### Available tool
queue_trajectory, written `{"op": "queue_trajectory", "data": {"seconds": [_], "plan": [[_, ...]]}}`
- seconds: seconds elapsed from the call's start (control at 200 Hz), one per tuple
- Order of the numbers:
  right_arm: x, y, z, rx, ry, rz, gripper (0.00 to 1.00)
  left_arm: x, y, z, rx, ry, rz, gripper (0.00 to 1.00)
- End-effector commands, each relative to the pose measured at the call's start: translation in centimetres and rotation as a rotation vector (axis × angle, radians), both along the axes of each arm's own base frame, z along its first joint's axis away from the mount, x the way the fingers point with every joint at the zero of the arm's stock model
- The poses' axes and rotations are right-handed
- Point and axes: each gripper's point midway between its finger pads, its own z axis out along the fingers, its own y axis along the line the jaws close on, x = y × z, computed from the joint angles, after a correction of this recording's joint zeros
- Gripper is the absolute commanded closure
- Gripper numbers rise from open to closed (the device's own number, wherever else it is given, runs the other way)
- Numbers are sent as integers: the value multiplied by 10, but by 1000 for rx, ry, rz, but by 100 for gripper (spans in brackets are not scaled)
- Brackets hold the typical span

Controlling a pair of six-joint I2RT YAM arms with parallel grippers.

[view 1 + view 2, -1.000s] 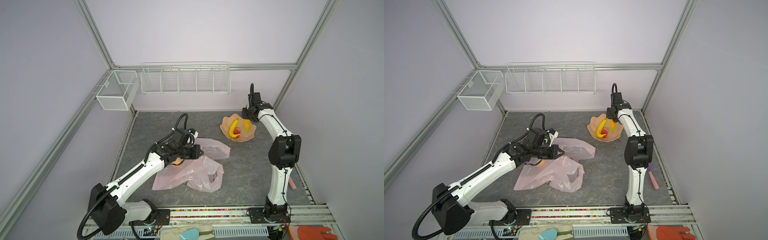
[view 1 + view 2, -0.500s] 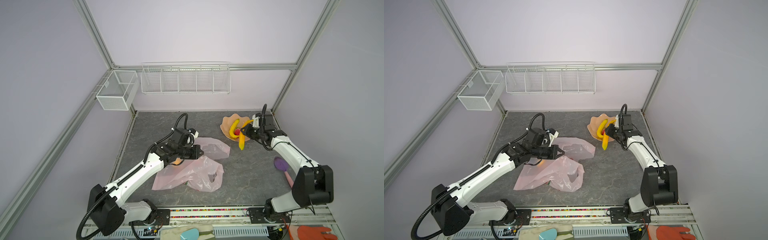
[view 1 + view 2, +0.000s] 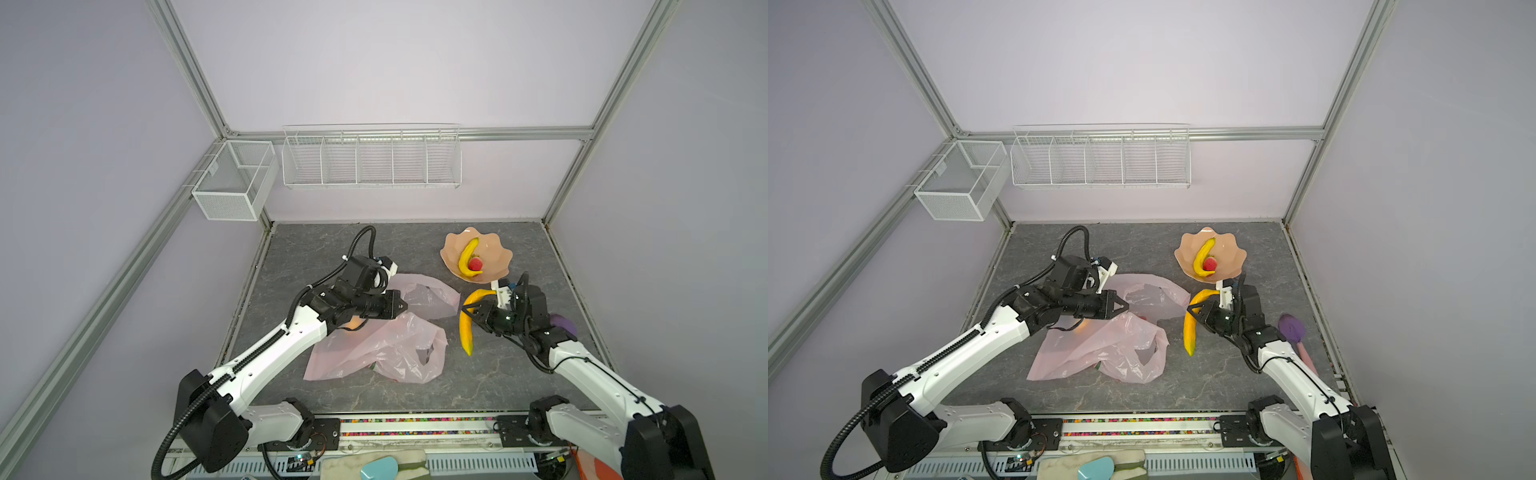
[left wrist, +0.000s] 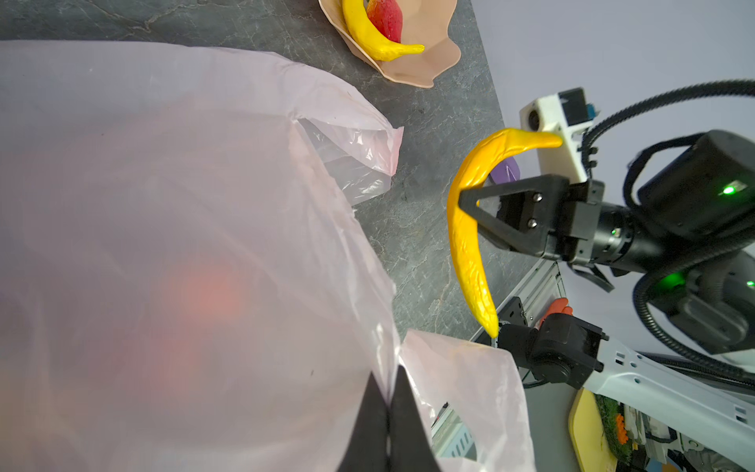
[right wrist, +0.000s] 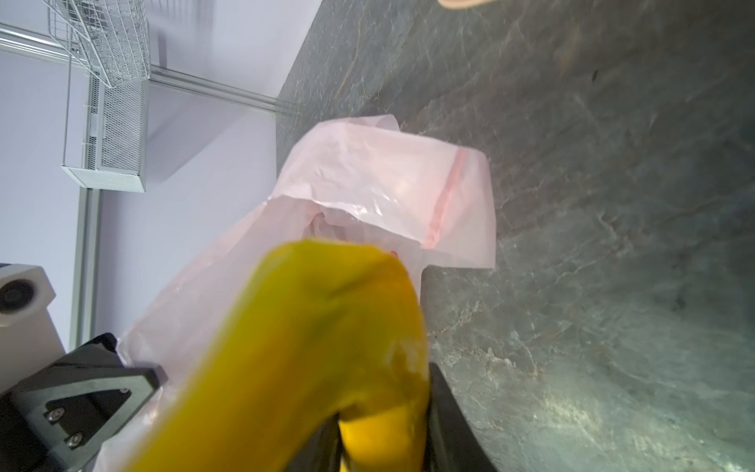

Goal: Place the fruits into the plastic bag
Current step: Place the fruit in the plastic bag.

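The pale pink plastic bag lies crumpled mid-table. My left gripper is shut on its upper edge and holds the mouth lifted. An orange fruit shows through the film under the left arm. My right gripper is shut on a yellow banana that hangs above the table just right of the bag's mouth; the banana fills the right wrist view. A second banana and a red strawberry lie in the peach bowl.
A purple spatula-like object with a pink handle lies by the table's right edge behind the right arm. A wire rack hangs on the back wall and a mesh box on the left wall. The metal rail runs along the front edge.
The right arm has swung from the bowl down and towards the bag, carrying the banana with it. The left arm and the bag have stayed still.
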Motion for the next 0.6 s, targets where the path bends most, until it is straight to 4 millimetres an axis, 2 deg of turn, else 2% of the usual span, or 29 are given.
{"op": "queue_trajectory", "data": {"seconds": [0.0,0.27,0.46,0.595], "plan": [[-5,14,19,137,-34,29,77,0,-2,16,-27,-31,-17,100],[-14,39,21,213,-23,142,77,1,-3,14,-31,-23,-14,100],[-19,65,13,238,8,205,78,2,-3,13,-30,-24,-13,100],[-21,91,12,257,15,256,79,2,-4,13,-33,-22,-17,100]]}}
